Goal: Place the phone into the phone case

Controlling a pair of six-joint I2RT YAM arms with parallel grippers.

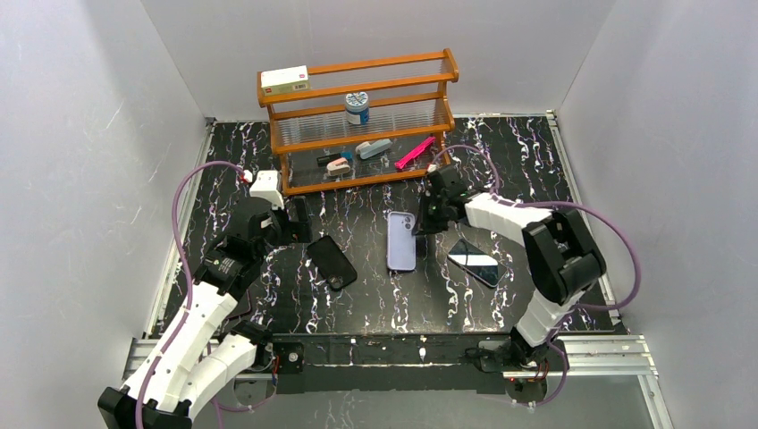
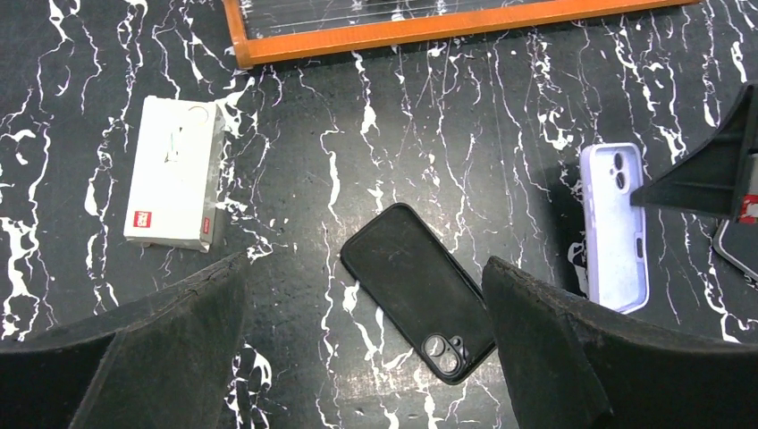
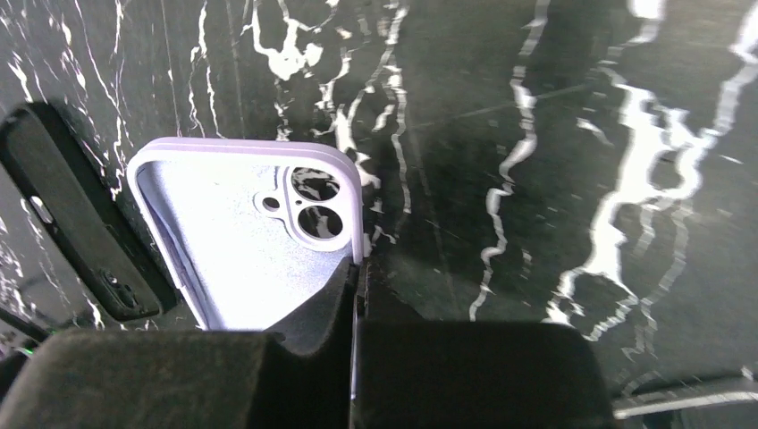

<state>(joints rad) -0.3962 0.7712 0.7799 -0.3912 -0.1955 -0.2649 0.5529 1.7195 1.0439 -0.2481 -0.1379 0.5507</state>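
Note:
The phone (image 1: 475, 262) lies screen up, glossy and dark, on the marble table at the right; its rim shows at the left wrist view's right edge (image 2: 737, 255). The matte black phone case (image 1: 331, 261) lies flat left of centre, camera cutout toward me (image 2: 420, 290); it also shows in the right wrist view (image 3: 71, 214). A second, lavender case (image 1: 401, 239) lies open side up between them (image 2: 614, 228). My right gripper (image 1: 418, 223) is shut on the lavender case's side wall (image 3: 357, 277). My left gripper (image 1: 299, 225) is open and empty, hovering behind and to the left of the black case (image 2: 365, 268).
A wooden rack (image 1: 357, 116) stands at the back with a white box (image 1: 284, 80) on top, a jar (image 1: 357, 107) and small items on its shelves. Another white box (image 2: 174, 174) lies on the table left of the black case. White walls enclose the table.

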